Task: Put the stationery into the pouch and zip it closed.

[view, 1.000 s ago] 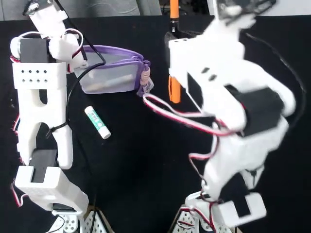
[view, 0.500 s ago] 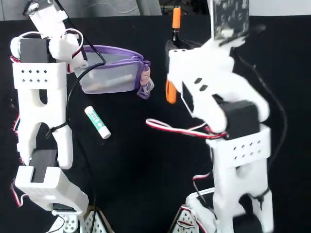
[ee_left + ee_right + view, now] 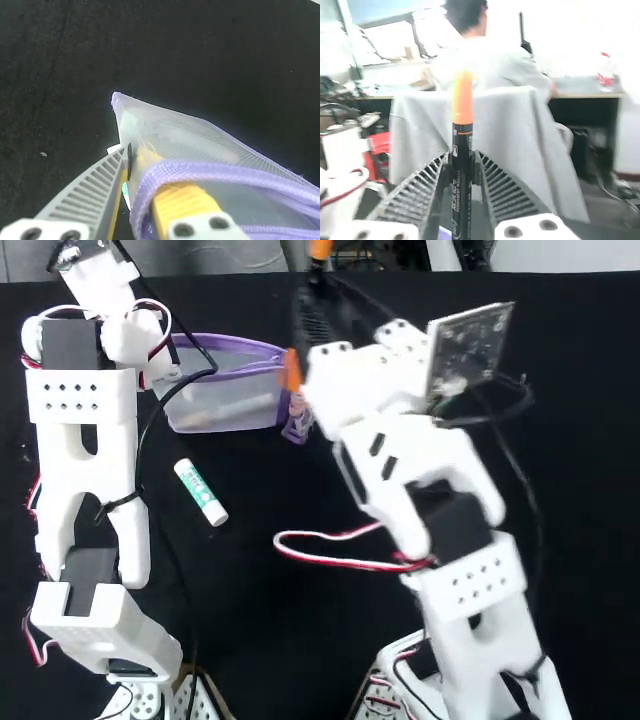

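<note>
Softness is your main concern with the pouch (image 3: 225,390): it is thin mesh with a purple zip band, so I judge it light and floppy, likely to sag or fold shut wherever it is not held. The firm zip band along the rim is the place to take it. That is where your left gripper (image 3: 135,160) has it, jaws clamped on the rim at one end. The pouch hangs from that grip at the far left of the table (image 3: 250,640), mouth upward.

The marker (image 3: 462,100) should handle the opposite way: stiff, light, with a smooth barrel that could slide if the grip loosens. Your right gripper (image 3: 462,160) is closed on the black barrel below the orange cap, and the marker stands in line with the jaws.

Your left arm is stretched far forward, with its wrist beside the pouch's left end. Your right arm leans across toward the pouch, bringing the marker's lower end just beside the pouch's free end, near the zip pull (image 3: 297,425). I cannot tell whether they touch.

A white and green stick (image 3: 200,492) lies on the table, near the left arm and in front of the pouch.
</note>
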